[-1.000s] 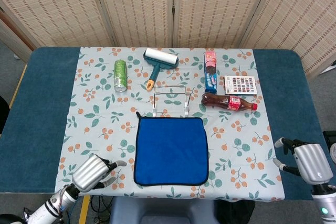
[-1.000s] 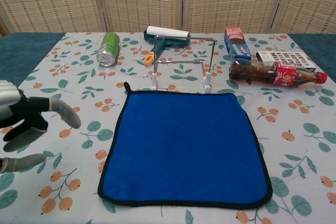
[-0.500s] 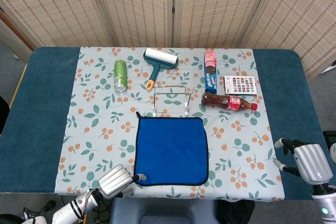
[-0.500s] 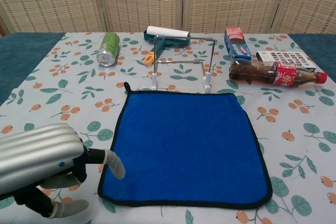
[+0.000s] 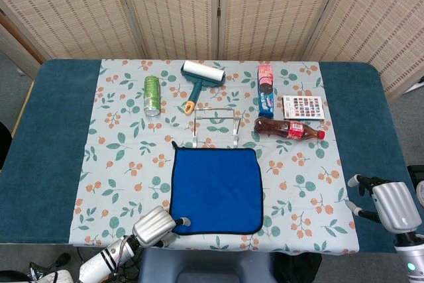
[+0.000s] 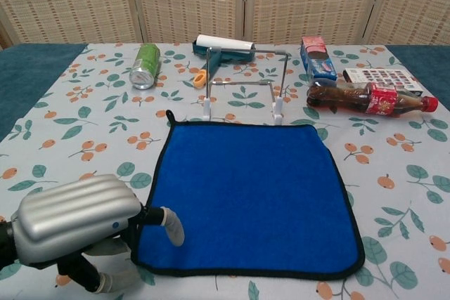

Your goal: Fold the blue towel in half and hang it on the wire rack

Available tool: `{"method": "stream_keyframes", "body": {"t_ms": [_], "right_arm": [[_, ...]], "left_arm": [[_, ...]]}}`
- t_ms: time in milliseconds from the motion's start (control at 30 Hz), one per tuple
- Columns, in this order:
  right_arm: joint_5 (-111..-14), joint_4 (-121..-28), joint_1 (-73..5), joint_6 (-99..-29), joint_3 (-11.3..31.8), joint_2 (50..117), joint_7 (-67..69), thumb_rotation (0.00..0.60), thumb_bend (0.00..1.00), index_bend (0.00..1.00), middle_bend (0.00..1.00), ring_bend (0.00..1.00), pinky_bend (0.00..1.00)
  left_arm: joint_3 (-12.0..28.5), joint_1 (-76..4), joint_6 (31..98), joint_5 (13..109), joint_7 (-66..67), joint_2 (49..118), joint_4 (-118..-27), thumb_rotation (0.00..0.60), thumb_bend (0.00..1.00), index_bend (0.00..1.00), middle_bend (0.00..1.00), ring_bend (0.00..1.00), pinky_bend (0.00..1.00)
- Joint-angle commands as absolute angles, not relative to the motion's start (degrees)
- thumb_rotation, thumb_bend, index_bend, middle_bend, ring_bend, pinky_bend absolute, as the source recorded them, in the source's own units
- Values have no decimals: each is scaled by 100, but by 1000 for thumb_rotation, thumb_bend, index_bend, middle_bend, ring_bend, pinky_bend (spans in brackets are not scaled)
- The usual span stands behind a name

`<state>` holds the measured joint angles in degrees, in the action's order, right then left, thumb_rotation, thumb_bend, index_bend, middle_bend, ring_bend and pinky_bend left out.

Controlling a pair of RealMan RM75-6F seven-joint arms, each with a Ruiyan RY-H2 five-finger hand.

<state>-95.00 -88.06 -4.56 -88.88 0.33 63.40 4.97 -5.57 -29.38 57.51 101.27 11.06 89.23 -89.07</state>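
Blue towel (image 5: pixel 216 190): flat, frame centre, below wire rack (image 5: pixel 216 126).
Left hand (image 5: pixel 156 225): fingers spread, empty, over towel's lower-left corner.
Right hand (image 5: pixel 391 205): lower right, fingers apart, empty.

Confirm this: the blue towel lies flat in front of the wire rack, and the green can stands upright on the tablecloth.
Not quite. The blue towel does lie flat in front of the wire rack, but the green can lies on its side on the tablecloth, as the chest view shows.
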Motion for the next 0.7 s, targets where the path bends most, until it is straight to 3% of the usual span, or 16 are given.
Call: {"method": "stream_keyframes", "body": {"t_ms": [33, 700], "right_arm": [[-9497, -8802, -452, -8886, 29, 6343, 503, 600, 141, 472, 619, 635, 778], [-9450, -8740, -412, -8917, 38, 6359, 563, 600, 141, 472, 621, 641, 778]], "left_arm": [[-570, -2963, 5707, 10052, 1140, 8963, -8885, 600, 307, 320, 990, 923, 1000], [-471, -3077, 5644, 9585, 1283, 9243, -8664, 600, 306, 339, 994, 929, 1000]]}}
